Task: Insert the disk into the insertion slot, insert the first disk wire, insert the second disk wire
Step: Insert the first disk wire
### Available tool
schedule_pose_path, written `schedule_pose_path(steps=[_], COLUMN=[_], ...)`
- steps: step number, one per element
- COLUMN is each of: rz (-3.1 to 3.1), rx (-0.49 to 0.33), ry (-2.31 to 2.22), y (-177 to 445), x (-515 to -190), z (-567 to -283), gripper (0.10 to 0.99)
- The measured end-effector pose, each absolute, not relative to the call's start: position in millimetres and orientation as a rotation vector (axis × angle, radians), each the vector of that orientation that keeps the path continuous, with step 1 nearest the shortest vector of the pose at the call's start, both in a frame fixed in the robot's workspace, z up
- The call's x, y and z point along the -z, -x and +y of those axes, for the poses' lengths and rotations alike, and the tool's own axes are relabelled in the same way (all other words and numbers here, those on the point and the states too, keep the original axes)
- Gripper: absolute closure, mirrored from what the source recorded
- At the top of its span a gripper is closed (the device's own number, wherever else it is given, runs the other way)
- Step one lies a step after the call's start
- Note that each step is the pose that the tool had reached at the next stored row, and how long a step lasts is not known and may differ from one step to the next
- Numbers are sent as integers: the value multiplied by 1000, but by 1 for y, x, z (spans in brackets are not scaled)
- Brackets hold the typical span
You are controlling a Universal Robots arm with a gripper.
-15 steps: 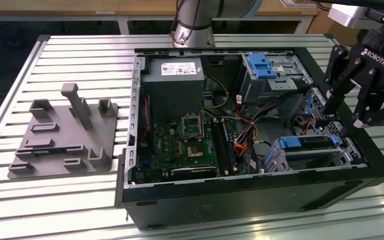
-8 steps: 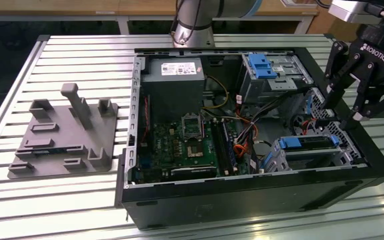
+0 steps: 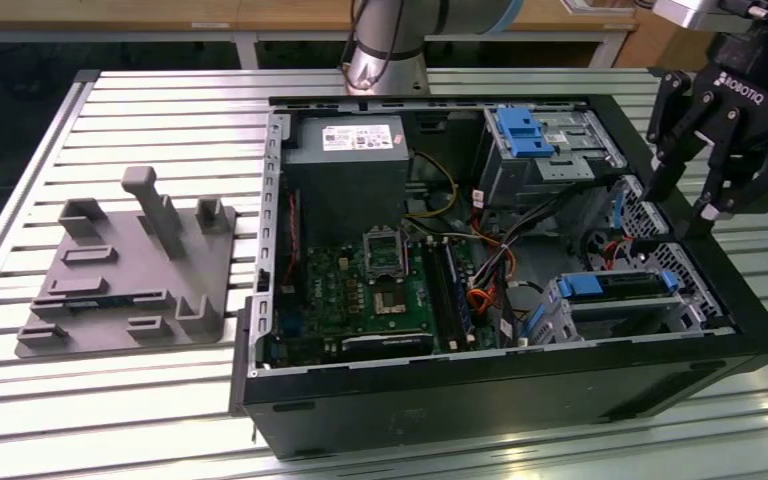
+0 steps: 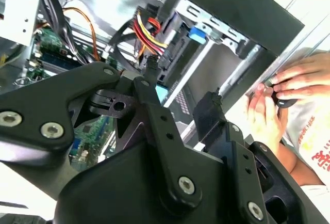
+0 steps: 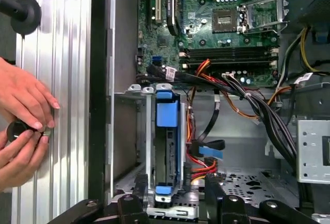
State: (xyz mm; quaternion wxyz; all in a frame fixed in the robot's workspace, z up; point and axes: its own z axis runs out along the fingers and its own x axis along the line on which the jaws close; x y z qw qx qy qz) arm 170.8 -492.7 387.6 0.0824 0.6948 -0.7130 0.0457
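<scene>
- Black steel case lies open on the slatted aluminium tabletop, with its insides facing up.
- Inside it, at the exterior view's right, the slot holds the disk. The disk is pushed down into the cage on its edge, and the blue carrier handle shows on top.
- In the first wrist view the disk sits squarely between the slot walls.
- A tangle of red, orange and black wires hangs just beside the disk, among them a flat black lead with a blue plug. From where I stand I cannot tell whether any of them is plugged into the disk.
- The case also holds a motherboard, a power supply and a bigger bay with a blue latch.
- The jaws hang over the case wall at the exterior view's right, just above the slot. They are spread apart and grasp nothing, and the fingers stand on either side of the disk's end.
- A person's hands rest on the tabletop just outside the case, pinching a small black round thing.
- A grey fixture stands well apart at the exterior view's left.
</scene>
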Motion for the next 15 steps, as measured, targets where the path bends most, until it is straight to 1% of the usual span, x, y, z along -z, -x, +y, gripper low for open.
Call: schedule_pose_path(steps=[2, 3, 4, 6, 7, 15], rz=[-2129, -2129, -2129, -2129, -2128, -2124], rx=[-137, -137, -138, -138, -139, -148], ry=[-2075, -2075, -2075, -2075, -2074, -2069], y=[-171, -171, -172, -172, -172, -174], x=[-386, -385, -384, -382, -381, -374], z=[-490, -489, -488, -487, -487, -487], gripper=[529, 545, 612, 612, 678, 678])
